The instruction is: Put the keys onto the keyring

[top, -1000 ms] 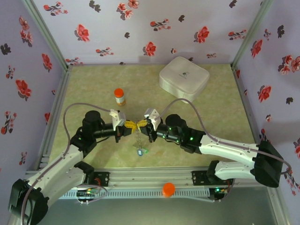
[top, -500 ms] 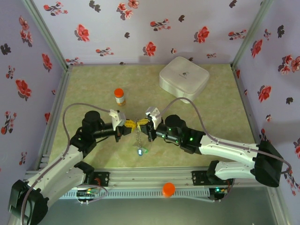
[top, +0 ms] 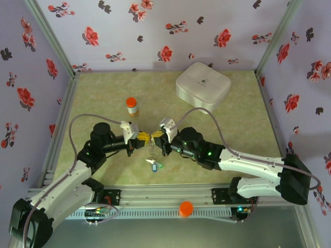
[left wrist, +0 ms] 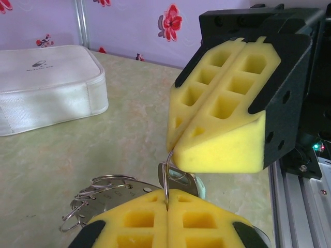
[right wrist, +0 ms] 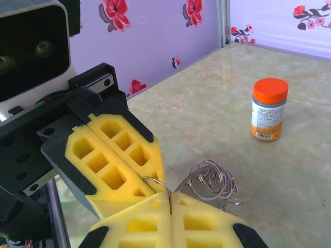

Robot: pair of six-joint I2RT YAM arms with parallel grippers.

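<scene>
Above the table's middle my left gripper (top: 145, 136) and right gripper (top: 158, 136) meet tip to tip. Both are shut on one thin wire loop of the keyring (left wrist: 167, 182). In the left wrist view my own yellow pads (left wrist: 139, 219) pinch the wire from below, and the right gripper (left wrist: 177, 149) clamps it from above. A flat metal key (left wrist: 187, 178) sits on the wire. The right wrist view shows the same wire (right wrist: 156, 182) between both sets of pads. The chain (top: 151, 150) hangs down with the keys (top: 153, 164), blue and green, at its end.
An orange-capped bottle (top: 132, 106) stands to the back left of the grippers. A white case (top: 202, 86) lies at the back right. A bunch of loose wire rings (right wrist: 211, 180) hangs beside my right pads. An orange cap (top: 185, 208) rests on the front rail.
The right arm has edged a little to the left towards the left gripper. The hanging keys have swung slightly up and left. Both grippers stay shut.
</scene>
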